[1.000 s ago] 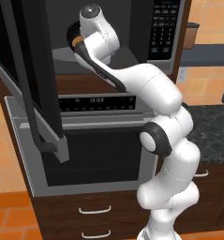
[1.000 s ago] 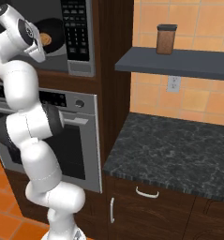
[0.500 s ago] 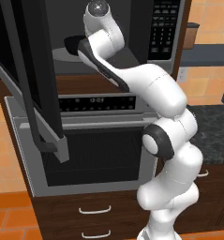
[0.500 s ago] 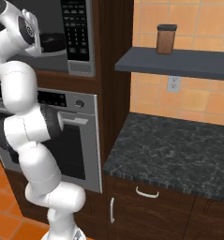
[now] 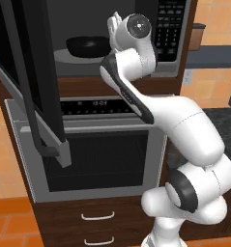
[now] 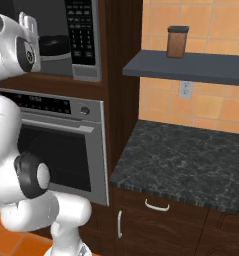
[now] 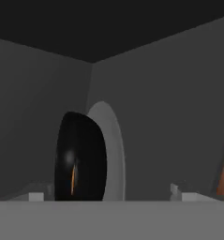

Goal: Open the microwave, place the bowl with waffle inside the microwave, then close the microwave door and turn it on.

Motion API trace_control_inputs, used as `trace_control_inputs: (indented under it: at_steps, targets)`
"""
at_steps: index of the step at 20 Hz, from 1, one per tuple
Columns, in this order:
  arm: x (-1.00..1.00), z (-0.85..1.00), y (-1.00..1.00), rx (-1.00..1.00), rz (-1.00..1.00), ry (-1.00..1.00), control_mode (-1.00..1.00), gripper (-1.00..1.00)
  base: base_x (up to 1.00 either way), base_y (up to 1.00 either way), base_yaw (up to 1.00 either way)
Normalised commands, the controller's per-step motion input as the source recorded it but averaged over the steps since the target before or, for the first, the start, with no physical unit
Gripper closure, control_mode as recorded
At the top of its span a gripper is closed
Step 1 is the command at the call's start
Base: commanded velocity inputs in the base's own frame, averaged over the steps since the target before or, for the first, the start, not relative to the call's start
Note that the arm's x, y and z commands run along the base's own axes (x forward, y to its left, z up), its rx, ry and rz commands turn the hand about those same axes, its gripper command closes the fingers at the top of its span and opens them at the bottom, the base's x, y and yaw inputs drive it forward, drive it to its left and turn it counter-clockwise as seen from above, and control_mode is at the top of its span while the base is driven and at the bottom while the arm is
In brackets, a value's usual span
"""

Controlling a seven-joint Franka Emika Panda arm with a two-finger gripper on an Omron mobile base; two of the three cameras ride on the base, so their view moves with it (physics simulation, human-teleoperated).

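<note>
The microwave point(image 5: 167, 29) stands open, its keypad point(image 6: 81, 30) at the right. The microwave door point(image 5: 25, 72) is swung far out to the left with its black bar handle facing the room. The bowl with waffle point(image 5: 88, 46) rests on the grey turntable point(image 5: 64, 57) inside the cavity. In the hand view, which is rolled, the black bowl point(image 7: 80, 157) appears on edge against the turntable point(image 7: 112, 150), with a sliver of waffle showing. My gripper point(image 5: 115, 20) sits at the right of the opening, just outside the cavity, clear of the bowl. Its fingertips point(image 7: 36, 197) are spread wide, and my gripper point(image 7: 106, 196) is open with nothing in it.
A silver oven point(image 5: 102, 159) sits right under the microwave, and the open door hangs over its left half. To the right are a dark stone counter point(image 6: 181, 155), a grey shelf point(image 6: 191, 65) with a brown jar point(image 6: 177, 41), and wooden drawers point(image 6: 156, 220).
My hand has drawn back out of the microwave cavity and moved to the opening's right side. The bowl stays behind on the turntable, free of the fingers.
</note>
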Motion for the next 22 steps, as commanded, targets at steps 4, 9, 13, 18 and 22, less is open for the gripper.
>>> trace_control_inputs:
  at_steps: [4,9,13,18,22]
  targets:
    - [-1.0,0.0,-0.04,-0.1,0.1,0.0,-1.0,-1.0,0.0,0.0,0.0]
    - [-1.0,0.0,0.0,-0.17,0.09,0.0,-1.0,-1.0,0.0,0.0,0.0]
    - [-1.0,-0.15,0.0,-0.21,0.08,-0.02,-1.0,-1.0,0.0,0.0,0.0]
    - [-1.0,-0.41,-0.01,-0.23,0.07,-0.1,-1.0,-1.0,0.0,0.0,0.0]
    - [-0.94,-0.47,-0.17,-0.25,0.02,-0.19,-1.0,-1.0,0.0,0.0,0.0]
